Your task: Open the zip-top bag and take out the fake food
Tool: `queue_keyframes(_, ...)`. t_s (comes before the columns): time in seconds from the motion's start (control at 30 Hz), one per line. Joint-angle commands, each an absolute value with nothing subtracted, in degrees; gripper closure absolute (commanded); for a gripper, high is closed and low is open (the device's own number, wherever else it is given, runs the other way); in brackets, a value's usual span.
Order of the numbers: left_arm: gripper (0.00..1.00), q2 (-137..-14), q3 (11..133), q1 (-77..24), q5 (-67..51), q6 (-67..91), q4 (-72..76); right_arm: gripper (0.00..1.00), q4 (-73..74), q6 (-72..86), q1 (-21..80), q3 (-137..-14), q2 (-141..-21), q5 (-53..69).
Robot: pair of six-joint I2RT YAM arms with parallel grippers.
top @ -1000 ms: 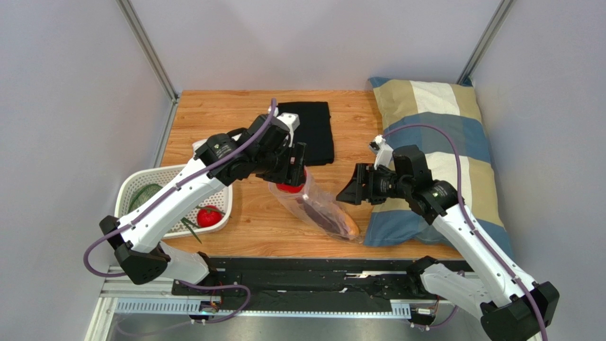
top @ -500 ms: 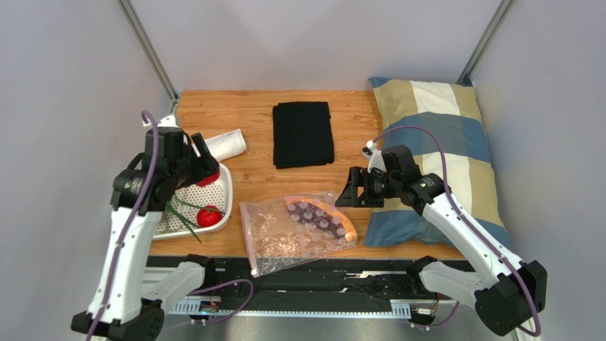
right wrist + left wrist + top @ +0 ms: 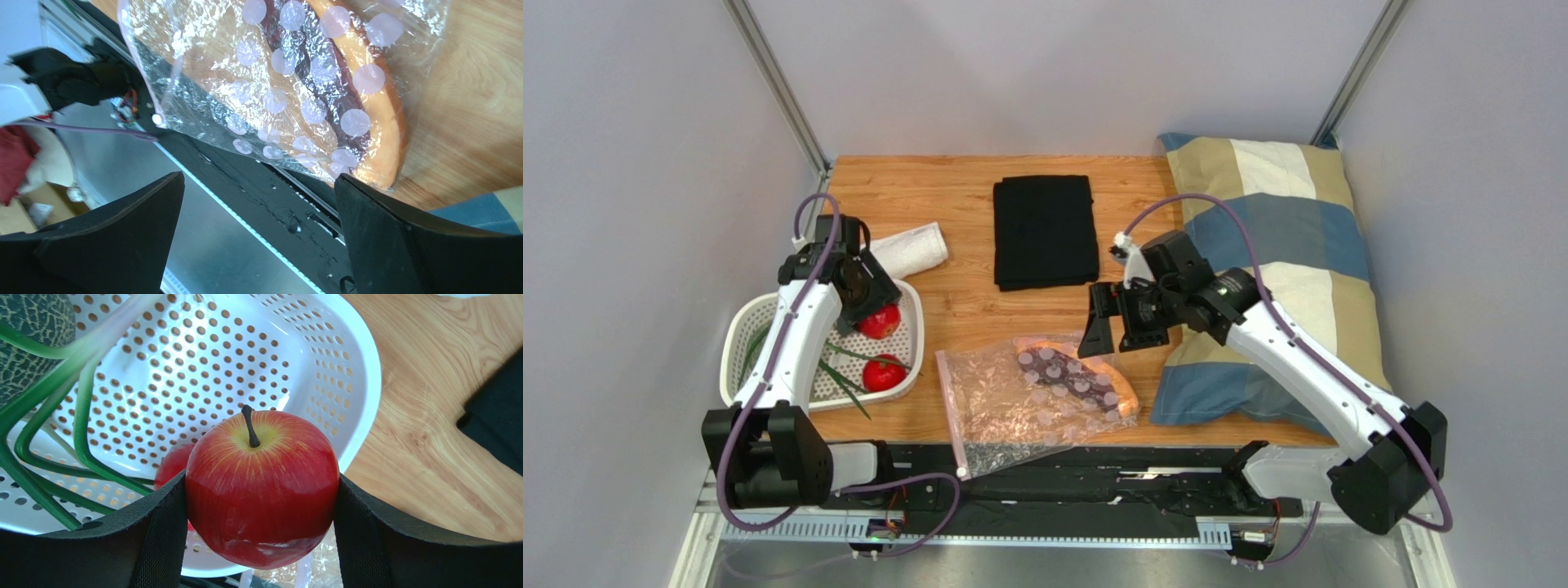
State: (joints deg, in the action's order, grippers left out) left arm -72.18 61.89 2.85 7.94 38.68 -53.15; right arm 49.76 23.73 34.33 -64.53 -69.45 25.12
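Left gripper [image 3: 869, 298] is closed on a red apple [image 3: 264, 478], fingers pressed to both sides, stem up. It hangs over the right part of the white basket [image 3: 202, 367]. Can't tell if the apple touches the basket. A second red fruit [image 3: 884, 373] and green stems [image 3: 67, 364] lie in the basket.

Right gripper [image 3: 1113, 337] is wide open and holds nothing. It sits high above the far edge of the zip-top bag [image 3: 1026, 404].

The bag lies flat on the surface [image 3: 952, 208] at the near edge, its near corner hanging over onto the black rail [image 3: 1112, 484]. An orange piece [image 3: 383, 128] with a dark purple side is inside the bag, at the right end, near the pillow [image 3: 1284, 233].
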Motion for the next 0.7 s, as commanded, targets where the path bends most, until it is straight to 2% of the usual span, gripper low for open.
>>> queue_keyframes(0.0,0.22,-72.6,64.0,3.5,13.8,41.2,-55.3,0.0,49.1,24.0,42.0,-70.7,-75.2,17.2)
queue_keyframes(0.07,0.19,-71.8,65.4,3.7,16.2,41.9,-57.9,0.0,48.4,24.9,47.1,-73.5,-79.9,11.4)
queue_keyframes(0.1,0.02,-71.3,66.0,3.6,17.6,42.5,-60.8,0.0,48.0,25.4,48.8,-76.2,-81.7,8.6)
queue_keyframes(0.2,0.01,-66.6,66.1,3.6,16.6,42.5,-59.9,0.0,46.6,28.7,55.1,-83.2,-89.2,-2.2)
queue_keyframes(0.37,0.01,-64.3,65.2,3.5,13.7,39.6,-55.5,0.0,53.5,30.8,62.0,-98.1,-103.0,-5.6)
queue_keyframes(0.5,0.01,-60.4,69.8,3.4,14.0,39.6,-62.6,0.0,55.9,30.4,66.5,-107.4,-111.5,-12.1)
queue_keyframes(0.57,0.01,-53.2,71.0,3.3,15.4,39.2,-64.1,0.0,57.5,32.6,67.8,-111.4,-115.7,-14.2)
queue_keyframes(0.67,0.01,-47.9,75.2,1.4,22.9,40.3,-73.4,0.0,57.1,34.5,69.4,-113.5,-118.6,-16.5)
